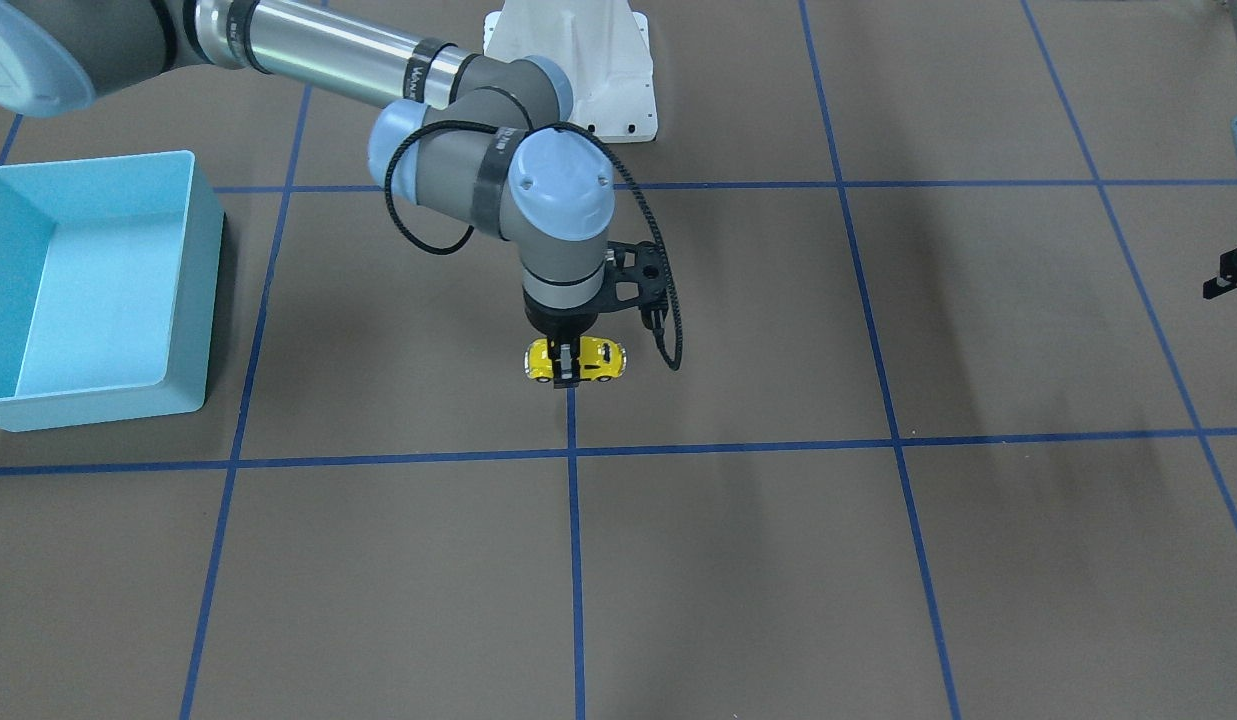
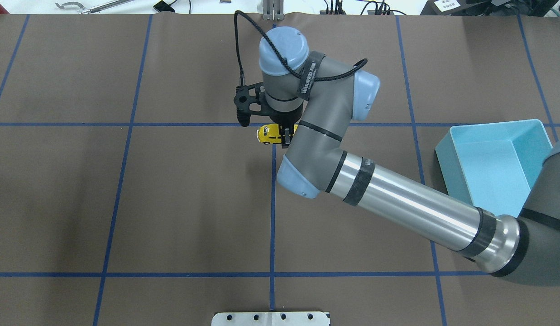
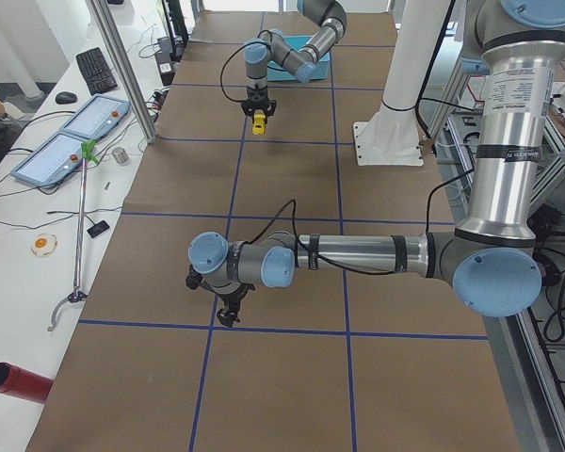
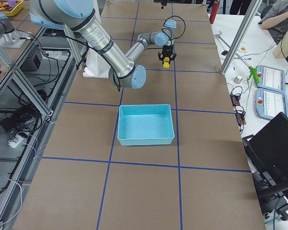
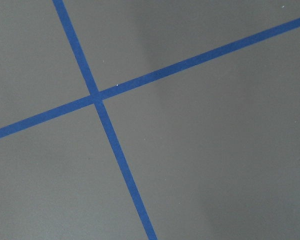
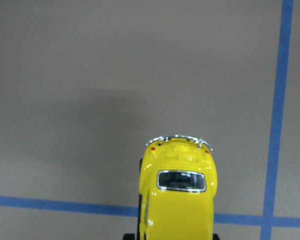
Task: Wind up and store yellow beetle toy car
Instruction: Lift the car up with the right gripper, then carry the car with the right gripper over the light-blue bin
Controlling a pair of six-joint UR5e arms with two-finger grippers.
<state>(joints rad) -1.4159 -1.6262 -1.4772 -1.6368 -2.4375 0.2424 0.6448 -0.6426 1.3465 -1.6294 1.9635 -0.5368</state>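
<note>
- Gripping the yellow beetle toy car (image 1: 600, 357) across its flanks, the right gripper (image 1: 566, 370) has its jaws clamped on the body about mid-length, pointing straight down.
- Wrist view: you see the car's roof and one window from above, with black finger edges just showing either side at the bottom.
- Car is held above the middle of the table (image 1: 738, 560), beside a crossing of blue tape lines (image 6: 275, 125). The wheels hang clear of the mat.
- Light-blue bin (image 4: 145, 139) is well apart, toward the robot's right end of the table, and looks empty.
- Left gripper (image 3: 228, 315) hangs low over bare mat far from the car; its jaw state can't be read.
- Risk: the shell is glossy and rounded, so a drag to wind it could twist or squeeze the car out of the pinch.
- Risk: with too little downward press the wheels would skid, not turn, and no spring is wound.
- Risk: once wound, any loosening over the mat lets the car shoot off; watch the long carry to the bin.
</note>
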